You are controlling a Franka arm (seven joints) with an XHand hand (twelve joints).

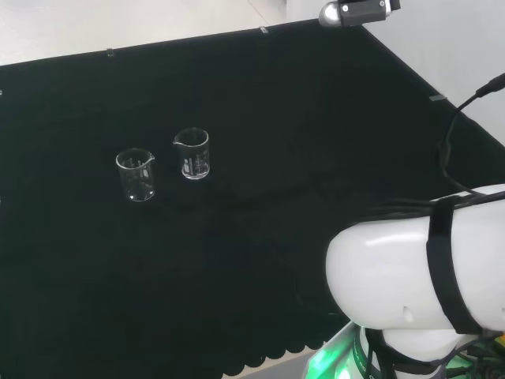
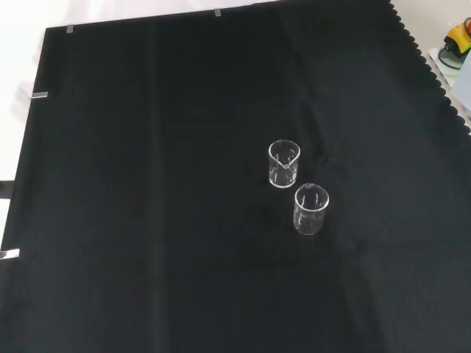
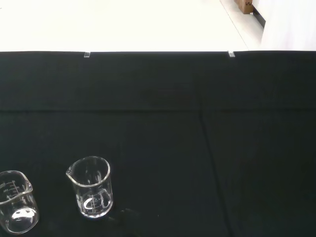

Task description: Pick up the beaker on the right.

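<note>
Two clear glass beakers stand upright on the black cloth, close together and apart from each other. In the head view one beaker is to the right and slightly farther off, the other beaker to its left. In the front view the first beaker is higher and the second beaker lower and to the right. Both look empty. The wrist view shows them near and side by side: one beaker and another beaker cut by the picture's edge.
The arm's white links stand at the head view's lower right, with black cables above them. The black cloth spreads wide around the beakers. Small clips hold its edges.
</note>
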